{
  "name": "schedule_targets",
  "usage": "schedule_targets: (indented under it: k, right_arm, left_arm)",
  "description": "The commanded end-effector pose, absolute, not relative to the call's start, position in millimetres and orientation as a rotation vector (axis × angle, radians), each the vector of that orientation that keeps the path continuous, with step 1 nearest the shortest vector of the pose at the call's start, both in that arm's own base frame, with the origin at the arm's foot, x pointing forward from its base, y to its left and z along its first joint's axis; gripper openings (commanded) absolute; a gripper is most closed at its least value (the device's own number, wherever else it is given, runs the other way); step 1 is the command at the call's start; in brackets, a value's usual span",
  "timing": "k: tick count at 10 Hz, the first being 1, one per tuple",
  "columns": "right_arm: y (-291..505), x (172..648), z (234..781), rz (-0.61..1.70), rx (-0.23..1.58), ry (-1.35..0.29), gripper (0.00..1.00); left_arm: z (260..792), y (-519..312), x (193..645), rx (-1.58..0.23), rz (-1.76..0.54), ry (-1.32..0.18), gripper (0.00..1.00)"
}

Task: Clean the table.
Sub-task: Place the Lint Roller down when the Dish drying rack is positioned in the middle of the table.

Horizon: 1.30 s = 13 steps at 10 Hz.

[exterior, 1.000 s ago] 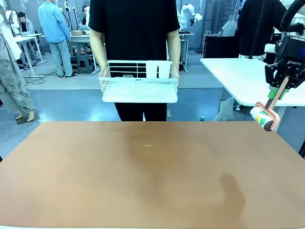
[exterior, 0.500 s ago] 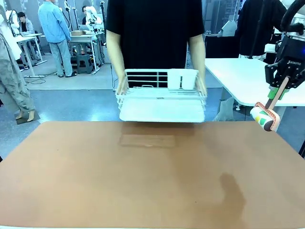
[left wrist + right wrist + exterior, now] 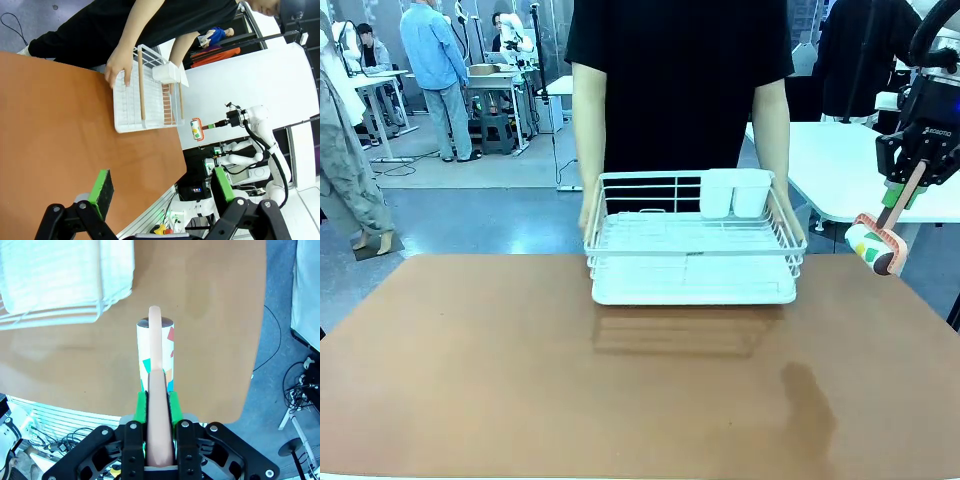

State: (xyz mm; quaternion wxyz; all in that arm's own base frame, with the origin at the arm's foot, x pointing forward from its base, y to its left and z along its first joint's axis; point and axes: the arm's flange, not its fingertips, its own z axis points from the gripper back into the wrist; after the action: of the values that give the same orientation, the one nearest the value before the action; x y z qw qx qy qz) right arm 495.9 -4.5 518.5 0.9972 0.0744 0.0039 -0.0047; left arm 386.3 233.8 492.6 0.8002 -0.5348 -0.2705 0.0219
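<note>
I see my right tool (image 3: 908,190) clamped on a lint roller's (image 3: 876,246) handle, above the table's (image 3: 520,370) far right edge. Left tool (image 3: 160,187) open above the table. Person's hands hold a white dish rack (image 3: 692,250) at its far side.

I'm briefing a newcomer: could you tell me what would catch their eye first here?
A person's hands hold a white wire dish rack at the far edge of the table. At the right, the right gripper is shut on a lint roller, raised above the table's corner.
</note>
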Motion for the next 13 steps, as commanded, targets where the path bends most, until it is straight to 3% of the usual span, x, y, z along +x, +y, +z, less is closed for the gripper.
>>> schedule_targets:
  k: [1, 13]
  right_arm:
    - [-3.1, 496.6, 521.4, -0.011, 0.156, 0.013, 0.21]
    - [-3.1, 496.6, 521.4, -0.011, 0.156, 0.013, 0.21]
  left_arm:
    - [495.3, 234.8, 384.6, -1.165, 0.039, -0.591, 1.00]
    - [495.3, 234.8, 384.6, -1.165, 0.039, -0.591, 1.00]
